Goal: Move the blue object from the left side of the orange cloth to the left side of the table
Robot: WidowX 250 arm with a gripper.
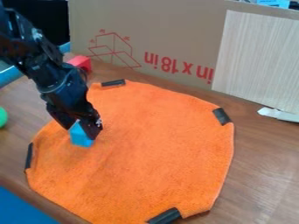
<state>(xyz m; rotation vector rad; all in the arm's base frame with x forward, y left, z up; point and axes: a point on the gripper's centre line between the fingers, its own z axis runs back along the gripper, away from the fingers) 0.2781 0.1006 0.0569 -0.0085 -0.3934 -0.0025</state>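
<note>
The black gripper [81,132] hangs down over the left part of the orange cloth [152,153], right at the blue object [81,137]. Part of the blue object's upper right side is hidden behind the gripper, while its lower part shows below, over the cloth. Whether the gripper holds it cannot be made out. The brown wooden table [20,105] extends to the left of the cloth.
Black strips [222,116] lie at the cloth's edges. A red block [81,62] stands behind the arm, and a green round object [3,117] is at the left edge. Cardboard [158,39] stands along the back. A blue surface [20,210] shows at lower left.
</note>
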